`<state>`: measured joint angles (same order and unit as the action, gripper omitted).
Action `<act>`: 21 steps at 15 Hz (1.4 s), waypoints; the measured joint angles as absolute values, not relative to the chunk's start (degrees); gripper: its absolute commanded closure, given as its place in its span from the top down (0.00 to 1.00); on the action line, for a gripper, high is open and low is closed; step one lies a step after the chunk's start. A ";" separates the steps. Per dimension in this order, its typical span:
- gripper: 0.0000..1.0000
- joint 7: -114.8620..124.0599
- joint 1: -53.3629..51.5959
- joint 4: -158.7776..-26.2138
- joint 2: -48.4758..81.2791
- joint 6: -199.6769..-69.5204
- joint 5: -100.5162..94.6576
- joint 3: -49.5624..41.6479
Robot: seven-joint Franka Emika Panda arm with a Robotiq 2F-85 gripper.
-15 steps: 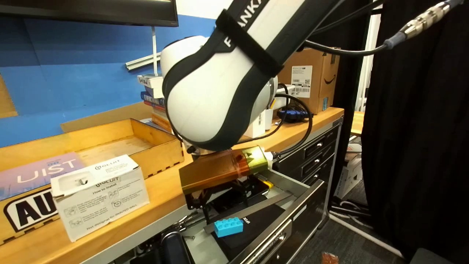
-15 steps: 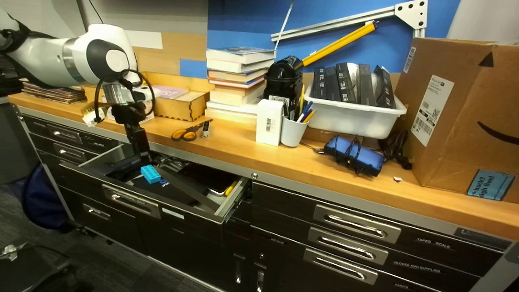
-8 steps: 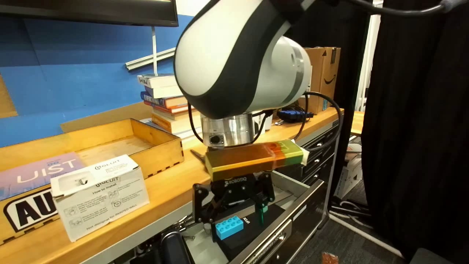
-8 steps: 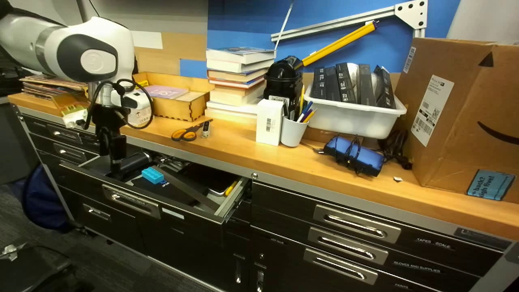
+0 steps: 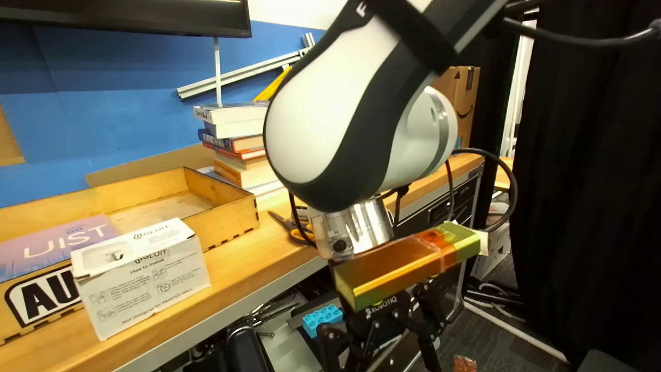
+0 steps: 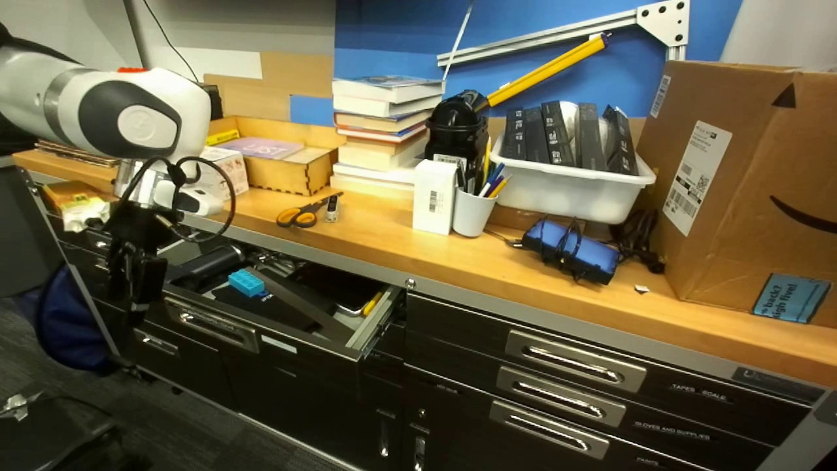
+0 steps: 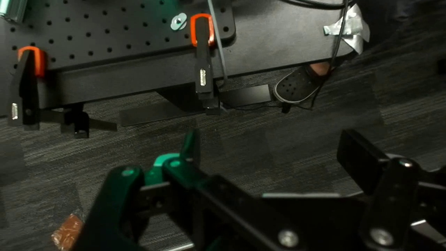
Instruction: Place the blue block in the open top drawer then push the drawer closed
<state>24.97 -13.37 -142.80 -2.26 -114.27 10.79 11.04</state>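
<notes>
One cyan-blue studded rectangular block [image 6: 246, 282] sits inside the open top drawer [image 6: 310, 355], a wide, shallow dark metal one, resting on a flat black item [image 6: 271, 310] with white lettering. Drawer stands pulled out. Black two-finger Robotiq gripper [image 7: 275, 148]: fingers spread wide, nothing held, dark grey carpet [image 7: 244, 150] visible between them in the wrist view. In an exterior view it hangs outside the drawer, before one end of the front panel [image 6: 327, 367]; can't tell if touching. In an exterior view, tilted, it covers part of the block [image 5: 320, 316]. Orange-and-black scissors [image 6: 315, 208] lie on the light wooden benchtop [image 6: 379, 239] in both exterior views. Wrist view also: black perforated metal plate [image 7: 97, 45], two orange-and-black clamps [image 7: 204, 62].
</notes>
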 measured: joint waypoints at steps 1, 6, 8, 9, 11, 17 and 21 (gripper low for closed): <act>1.00 27.30 -13.37 -142.81 -1.08 -115.41 9.26 11.56; 1.00 37.46 -14.02 -140.84 4.56 -118.91 2.27 12.66; 1.00 40.33 -14.36 -138.75 6.55 -121.04 -0.50 12.65; 1.00 41.94 -14.50 -137.45 7.50 -121.91 -2.68 12.63; 1.00 45.06 -15.30 -135.18 8.69 -122.17 -7.76 12.57; 1.00 54.48 -17.95 -127.83 14.16 -124.21 -23.97 11.12; 1.00 55.33 -18.97 -123.65 17.78 -124.13 -28.37 9.69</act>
